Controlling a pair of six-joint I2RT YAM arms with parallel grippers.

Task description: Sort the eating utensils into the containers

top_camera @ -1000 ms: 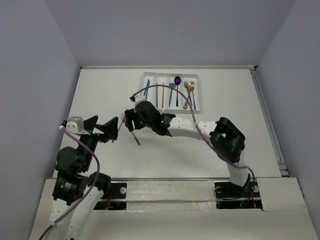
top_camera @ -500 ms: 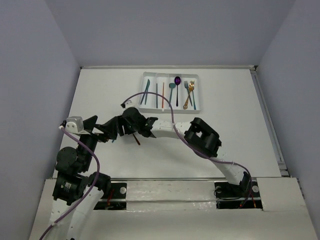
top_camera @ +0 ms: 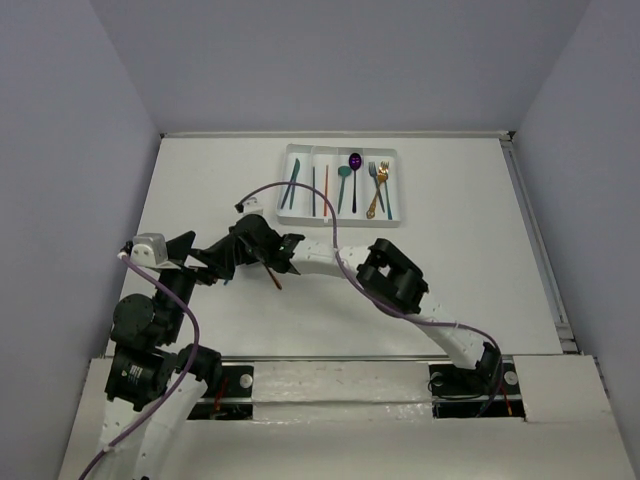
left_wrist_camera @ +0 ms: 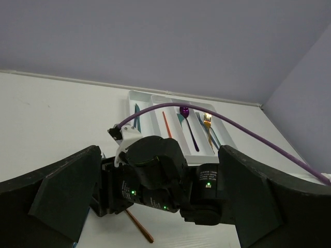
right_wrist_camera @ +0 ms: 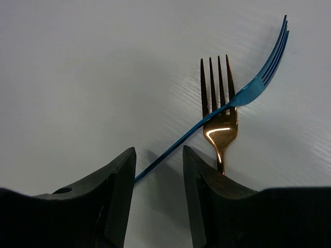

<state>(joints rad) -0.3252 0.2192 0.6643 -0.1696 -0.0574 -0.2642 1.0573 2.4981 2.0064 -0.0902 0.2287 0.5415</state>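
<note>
Between the parted fingers of my right claw [right_wrist_camera: 158,155], the blue fork [right_wrist_camera: 252,89] rests across a copper fork [right_wrist_camera: 220,132] on the worktop [right_wrist_camera: 77,77]; my left claw [left_wrist_camera: 158,150] gapes released, far from the tray [top_camera: 340,148].

Black joints, white links, a purple cable [left_wrist_camera: 258,140] per arm; tiny green lights [left_wrist_camera: 208,184], perhaps LEDs, on the right arm [top_camera: 395,280].

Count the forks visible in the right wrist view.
2: a blue fork slants up-right out of the right tool, crossing a copper fork whose tines point up. The tool may hide others.
</note>
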